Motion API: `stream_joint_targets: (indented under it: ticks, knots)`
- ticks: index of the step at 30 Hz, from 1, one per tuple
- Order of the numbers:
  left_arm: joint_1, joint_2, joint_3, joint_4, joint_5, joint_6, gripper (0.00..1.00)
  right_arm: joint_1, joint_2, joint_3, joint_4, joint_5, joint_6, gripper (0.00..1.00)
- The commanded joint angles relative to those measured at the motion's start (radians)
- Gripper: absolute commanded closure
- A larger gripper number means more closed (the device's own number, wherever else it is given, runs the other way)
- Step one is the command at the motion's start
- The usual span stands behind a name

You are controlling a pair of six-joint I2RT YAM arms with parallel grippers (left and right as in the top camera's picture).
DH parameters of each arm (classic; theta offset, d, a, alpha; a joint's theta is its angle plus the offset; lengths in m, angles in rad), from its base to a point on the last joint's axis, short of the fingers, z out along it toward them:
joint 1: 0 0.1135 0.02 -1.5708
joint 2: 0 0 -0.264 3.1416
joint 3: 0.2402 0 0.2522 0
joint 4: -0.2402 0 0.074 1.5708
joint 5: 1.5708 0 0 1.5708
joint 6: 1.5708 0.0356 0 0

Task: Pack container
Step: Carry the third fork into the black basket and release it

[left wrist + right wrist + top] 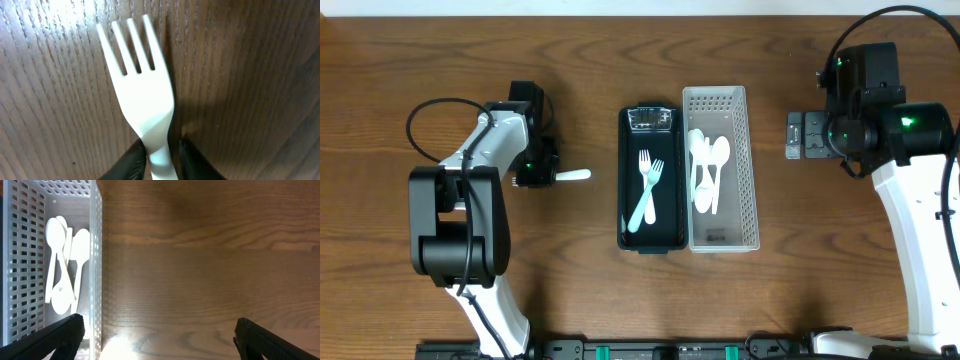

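My left gripper (540, 175) is shut on a white plastic fork (576, 175), low over the table left of the containers. In the left wrist view the fork (145, 95) has its neck pinched between the fingers (162, 156), tines pointing away. A black tray (623, 200) at centre holds one white fork and one pale teal fork. A white perforated basket (751, 180) beside it on the right holds several white spoons (708, 170). My right gripper (802, 135) is open and empty, right of the basket. In the right wrist view its fingers (160, 340) spread over bare wood, with the basket (95, 255) and spoons (62, 270) at left.
The tray and the basket touch side by side at the table's middle. Both arm bases stand at the front edge, left and right. Cables loop behind each arm.
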Motion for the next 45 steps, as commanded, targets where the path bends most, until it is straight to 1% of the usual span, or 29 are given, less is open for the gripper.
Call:
stream_joint_targets:
  ticks: [1,4,9,13,18,23,27,30,34,37,39,42,45]
  knots:
    - [0.000,0.017,-0.004,-0.002,-0.018,-0.002,0.88,-0.008,0.001,-0.003,-0.002,0.006,-0.012,0.01]
    - [0.000,0.016,-0.004,-0.003,-0.014,0.018,0.94,-0.008,0.001,-0.003,-0.002,0.006,-0.012,0.01]
    - [0.000,0.001,-0.004,-0.002,-0.007,0.113,0.94,-0.008,0.001,-0.003,-0.002,0.006,-0.012,0.01]
    - [0.000,-0.049,0.000,-0.002,-0.007,0.227,0.94,-0.008,0.001,-0.003,-0.001,0.006,-0.012,0.01]
    - [-0.035,-0.179,0.015,-0.002,-0.008,0.425,0.94,-0.008,0.001,-0.003,0.000,0.006,-0.012,0.01]
    - [-0.132,-0.329,0.040,-0.002,-0.008,0.645,0.94,-0.008,0.001,-0.003,0.000,0.006,-0.012,0.01]
    - [-0.250,-0.406,0.051,0.005,-0.008,0.825,0.94,-0.008,0.001,-0.003,-0.001,0.006,-0.012,0.01]
    - [-0.351,-0.415,0.050,-0.002,-0.008,0.979,0.94,-0.008,0.001,-0.003,-0.001,0.006,-0.012,0.01]
    - [-0.479,-0.392,0.045,-0.003,-0.008,1.144,0.94,-0.008,0.001,-0.003,-0.001,0.006,-0.012,0.01]
    - [-0.543,-0.357,0.042,0.005,-0.009,1.193,0.94,-0.008,0.001,-0.003,-0.001,0.006,-0.012,0.01]
    - [-0.567,-0.327,0.042,0.005,-0.024,1.193,0.94,-0.008,0.001,-0.003,-0.001,0.006,-0.013,0.01]
    - [-0.572,-0.283,0.042,0.005,-0.031,1.193,0.94,-0.008,0.001,-0.003,-0.002,0.006,-0.012,0.01]
    - [-0.569,-0.241,0.042,0.007,-0.031,1.197,0.93,-0.008,0.001,-0.003,-0.002,0.006,-0.012,0.01]
